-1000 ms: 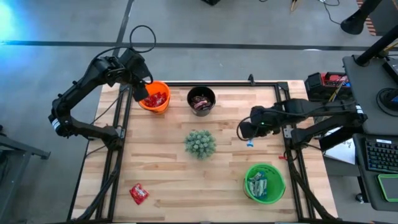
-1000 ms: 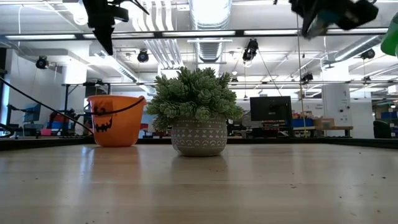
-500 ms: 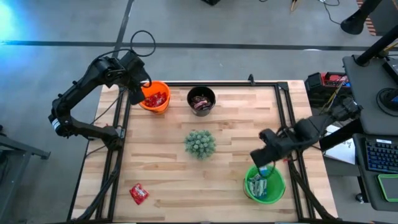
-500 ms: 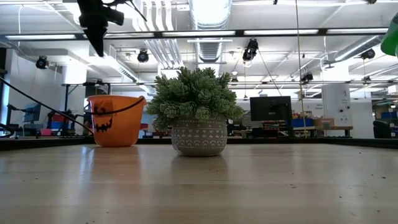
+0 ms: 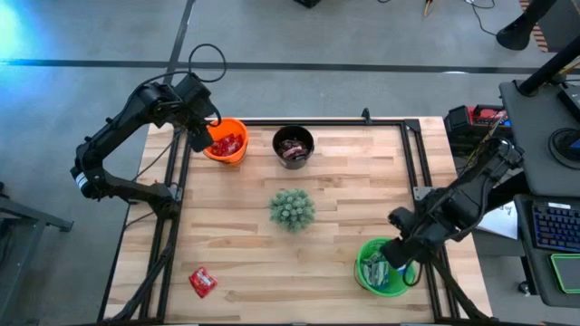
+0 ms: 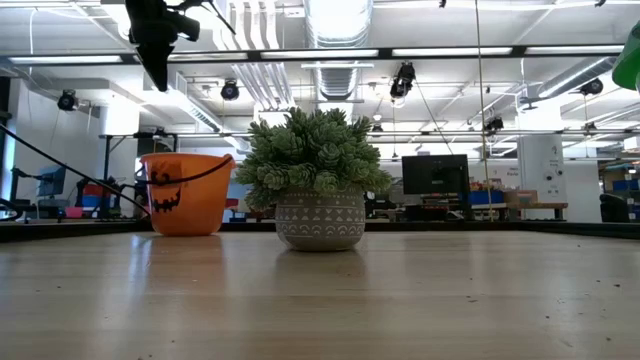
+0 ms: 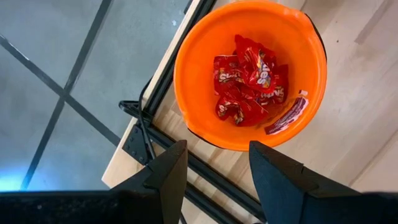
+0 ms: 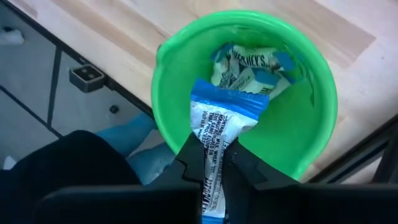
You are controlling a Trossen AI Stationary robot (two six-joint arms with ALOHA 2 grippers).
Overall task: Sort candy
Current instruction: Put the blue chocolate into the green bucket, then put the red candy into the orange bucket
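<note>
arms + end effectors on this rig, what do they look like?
Both arms are dark, near-black jointed links. The left arm carries a black cable looping above its wrist. The left end effector and the right end effector each have two dark, flat, angular fingers. No markings are legible.

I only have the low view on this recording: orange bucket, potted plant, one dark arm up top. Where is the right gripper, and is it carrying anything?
Observer: The right gripper hangs over the green bucket, shut on a blue and white candy.
Operator: Anything in that bucket?
Observer: Yes, more blue and white candies lie inside.
Operator: And the arm near the orange bucket?
Observer: That is the left gripper, open and empty above the orange bucket, which holds red candies.
</note>
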